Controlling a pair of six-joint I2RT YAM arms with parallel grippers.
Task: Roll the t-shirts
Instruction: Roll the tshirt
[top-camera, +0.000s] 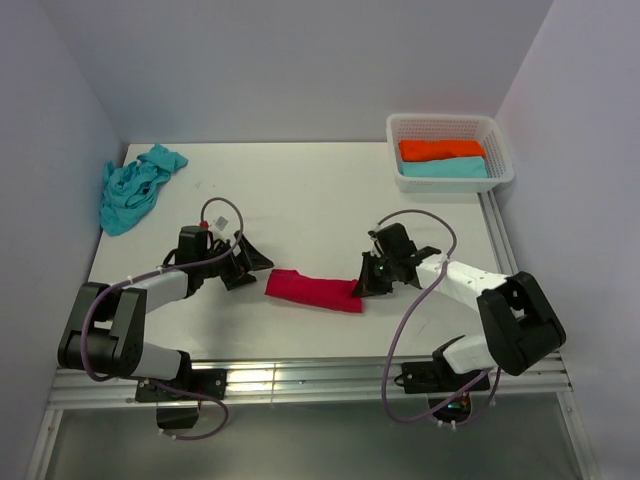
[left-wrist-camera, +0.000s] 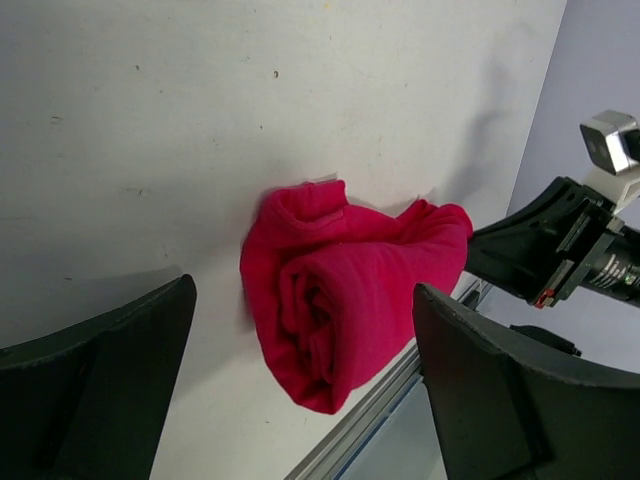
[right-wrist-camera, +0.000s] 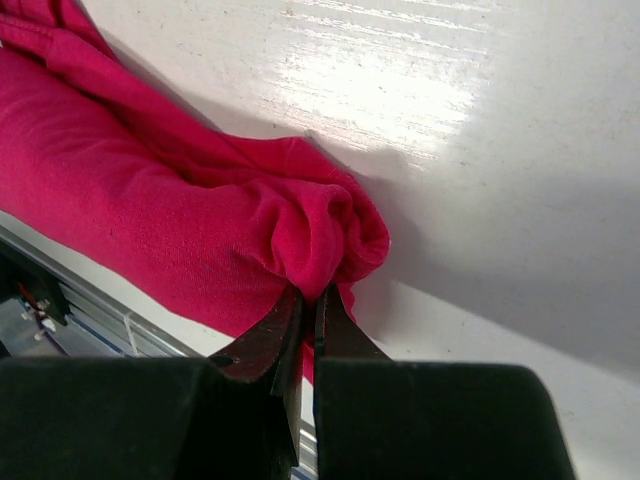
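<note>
Rolled red t-shirt (top-camera: 313, 291) on the table (top-camera: 300, 190), long axis left–right between the tools. Left tool (top-camera: 251, 263) gapes wide just off its left end; right tool (top-camera: 360, 285), closed, meets the right end, perhaps nipping cloth.

We count two loose t-shirts: one red t-shirt (top-camera: 313, 291) at centre, one turquoise t-shirt (top-camera: 135, 186) upper left. One white basket (top-camera: 455, 185) upper right, two rolls inside: orange roll (top-camera: 441, 149), turquoise roll (top-camera: 445, 169). Two arms: left arm (top-camera: 150, 290) lower left, right arm (top-camera: 470, 285) lower right.
</note>
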